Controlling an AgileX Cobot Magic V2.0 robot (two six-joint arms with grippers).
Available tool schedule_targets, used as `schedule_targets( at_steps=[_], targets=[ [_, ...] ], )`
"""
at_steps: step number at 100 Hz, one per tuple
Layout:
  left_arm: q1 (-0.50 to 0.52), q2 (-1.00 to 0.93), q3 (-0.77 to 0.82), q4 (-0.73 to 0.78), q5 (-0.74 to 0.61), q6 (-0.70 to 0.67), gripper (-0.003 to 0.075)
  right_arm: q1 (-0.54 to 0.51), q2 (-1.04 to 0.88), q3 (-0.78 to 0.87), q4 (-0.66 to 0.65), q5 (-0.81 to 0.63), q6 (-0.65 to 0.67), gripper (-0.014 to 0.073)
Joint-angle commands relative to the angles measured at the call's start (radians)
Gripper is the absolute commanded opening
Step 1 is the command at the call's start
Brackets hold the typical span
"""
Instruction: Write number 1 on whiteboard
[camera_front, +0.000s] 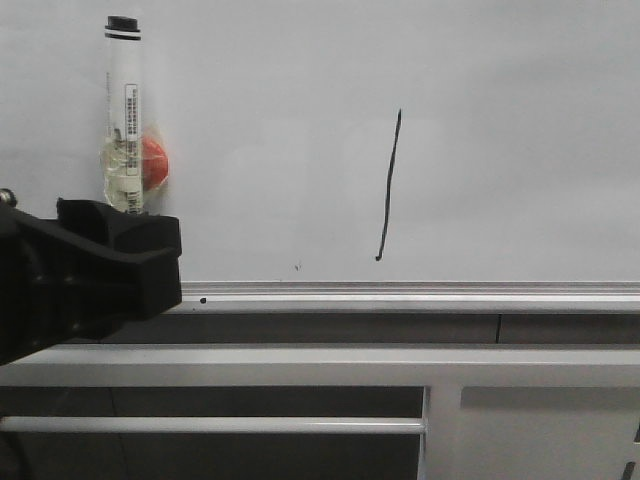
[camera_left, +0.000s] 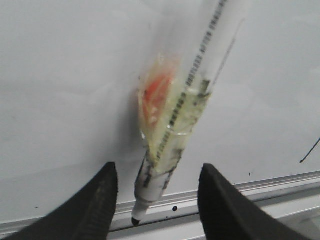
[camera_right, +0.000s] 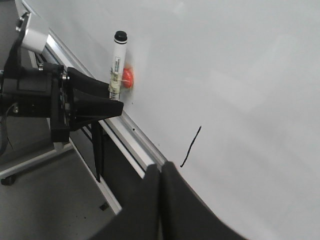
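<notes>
A thin black number 1 stands slightly slanted at mid-board on the whiteboard, just above its aluminium edge rail. Well to its left a marker pen, taped to an orange magnet, sits upright against the panel, the left gripper around its lower end with fingers apart. The right gripper waits with fingers together. With the stroke apparently complete, a straight pull-back should avoid knocking the pen.
</notes>
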Motion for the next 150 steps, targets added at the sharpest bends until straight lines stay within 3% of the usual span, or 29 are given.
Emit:
schedule_targets(
  at_steps=[1, 33, 74, 82, 94, 115, 136, 150],
  targets=[
    [0.002, -0.019, -0.018, 0.011, -0.249, -0.003, 0.0372, -0.008, 0.0, -0.026, -0.023, -0.077, -0.001, -0.006],
    [0.002, -0.034, 0.03, 0.022, -0.249, -0.027, 0.0371, -0.008, 0.0, -0.026, -0.023, -0.077, -0.001, -0.006],
    [0.002, -0.197, 0.115, 0.046, -0.249, -0.027, 0.0363, -0.008, 0.0, -0.026, -0.023, -0.077, -0.001, -0.006],
    [0.002, -0.212, 0.132, 0.046, -0.249, -0.027, 0.0279, -0.008, 0.0, -0.026, -0.023, -0.077, -0.001, -0.006],
    [0.002, -0.218, 0.159, 0.042, -0.249, 0.032, -0.0025, -0.008, 0.0, -0.026, -0.023, -0.077, -0.001, -0.006],
    [0.002, -0.218, 0.164, 0.039, -0.249, 0.079, -0.002, -0.008, -0.036, 0.041, -0.023, -0.24, -0.001, -0.006],
    [0.002, -0.218, 0.164, 0.038, -0.249, 0.183, -0.002, -0.008, -0.069, 0.254, -0.023, -0.4, 0.09, -0.006],
    [0.002, -0.22, 0.164, 0.038, -0.249, 0.22, -0.002, -0.008, -0.069, 0.404, -0.023, -0.589, 0.099, -0.006]
  ],
)
